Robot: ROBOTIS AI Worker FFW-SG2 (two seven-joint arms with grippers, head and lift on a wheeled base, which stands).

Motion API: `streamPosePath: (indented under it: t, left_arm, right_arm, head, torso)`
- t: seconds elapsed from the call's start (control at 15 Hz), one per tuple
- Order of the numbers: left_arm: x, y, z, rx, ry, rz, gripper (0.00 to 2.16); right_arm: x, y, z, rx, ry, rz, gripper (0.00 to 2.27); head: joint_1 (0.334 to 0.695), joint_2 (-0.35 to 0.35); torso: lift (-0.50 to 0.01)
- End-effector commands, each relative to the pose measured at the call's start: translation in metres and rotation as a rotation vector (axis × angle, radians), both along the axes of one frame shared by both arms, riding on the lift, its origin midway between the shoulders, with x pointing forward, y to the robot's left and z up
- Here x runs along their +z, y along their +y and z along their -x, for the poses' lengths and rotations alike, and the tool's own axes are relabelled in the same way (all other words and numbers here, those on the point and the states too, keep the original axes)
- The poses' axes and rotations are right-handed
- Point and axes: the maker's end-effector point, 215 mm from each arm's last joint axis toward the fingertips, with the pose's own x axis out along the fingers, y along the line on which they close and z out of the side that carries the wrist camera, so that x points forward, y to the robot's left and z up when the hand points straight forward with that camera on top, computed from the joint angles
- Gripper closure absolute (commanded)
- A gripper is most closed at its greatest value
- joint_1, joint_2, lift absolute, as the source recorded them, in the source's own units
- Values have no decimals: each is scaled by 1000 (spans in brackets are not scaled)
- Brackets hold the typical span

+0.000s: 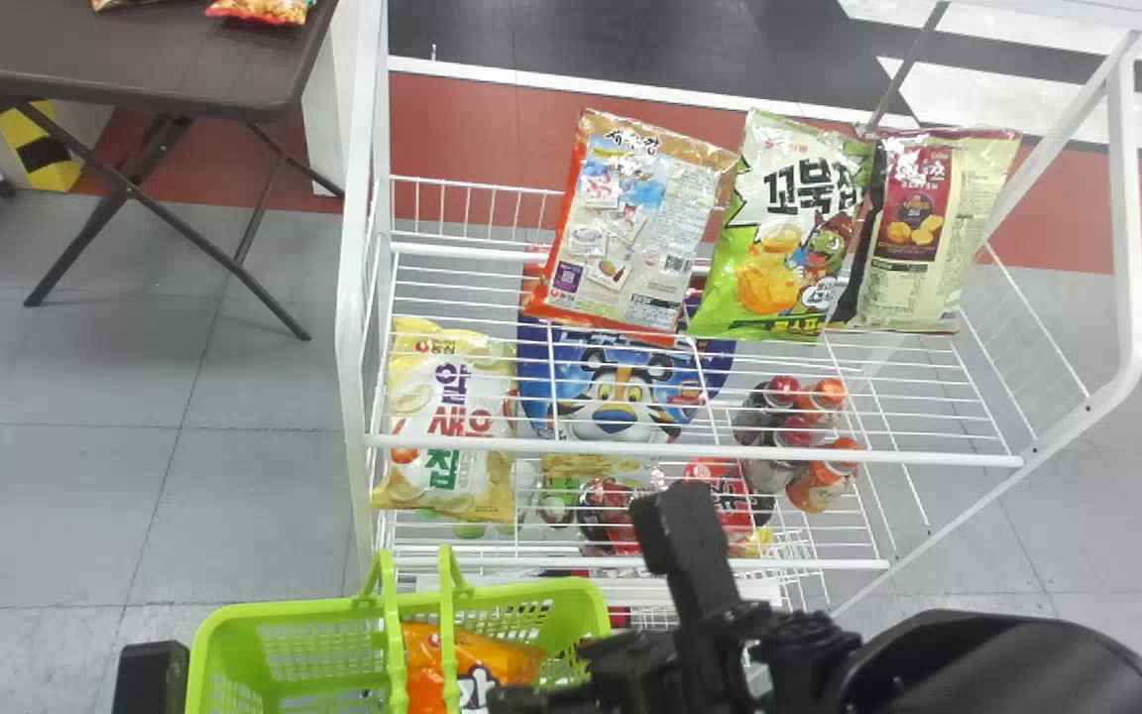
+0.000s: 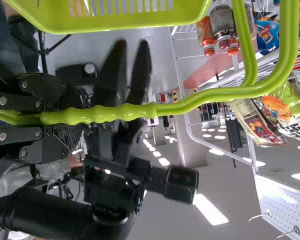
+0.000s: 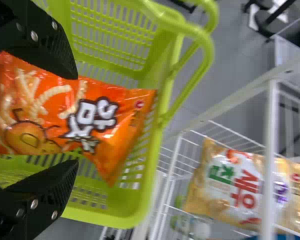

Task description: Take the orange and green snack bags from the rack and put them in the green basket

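In the head view, my right gripper is over the right side of the green basket; part of my left gripper's arm is beside its left wall. An orange snack bag lies in the basket. In the right wrist view, my right gripper stands open, its fingers apart on either side of the orange bag. My left gripper is shut on the basket's green handle. On the rack's top shelf, an orange-edged bag leans beside a green bag.
The white wire rack stands beyond the basket. It also holds a dark-and-cream bag, a yellow bag, a blue pack and several cans. A dark table is at the far left.
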Motion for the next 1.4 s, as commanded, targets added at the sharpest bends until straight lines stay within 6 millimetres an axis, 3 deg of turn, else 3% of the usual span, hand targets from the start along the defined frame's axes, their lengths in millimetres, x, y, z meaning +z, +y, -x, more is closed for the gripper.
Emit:
streamPosePath:
  t: [0.0,0.13,0.27,0.47,0.67,1.0,1.33]
  left_arm:
    - [0,0,0,0,0,2,2148]
    - [0,0,1,-1,1,1,2148]
    - [0,0,1,-1,0,-1,2148]
    - [0,0,2,-6,0,-4,2148]
    - [-1,1,3,-8,3,-8,2148]
    - [-3,0,1,-9,1,-16,2148]
    - [-4,1,0,-9,1,-19,2148]
  right_arm:
    - [42,-12,-53,-67,-215,-24,76]
    - [70,-31,-86,-120,-342,-33,80]
    - [111,-53,-121,-177,-514,-55,80]
    - [159,-82,-158,-251,-755,-90,80]
    - [179,-121,-179,-311,-897,-74,83]
    - [187,-186,-204,-420,-1044,-27,83]
    - [173,-217,-241,-467,-1034,14,83]
  head:
    - [695,-208]
    - [695,-207]
    - [695,-220]
    - [695,-261]
    - [695,-292]
    - [695,-350]
    - [695,-350]
  torso:
    - [0]
    - [0]
    - [0]
    - [0]
    - [0]
    - [0]
    - [0]
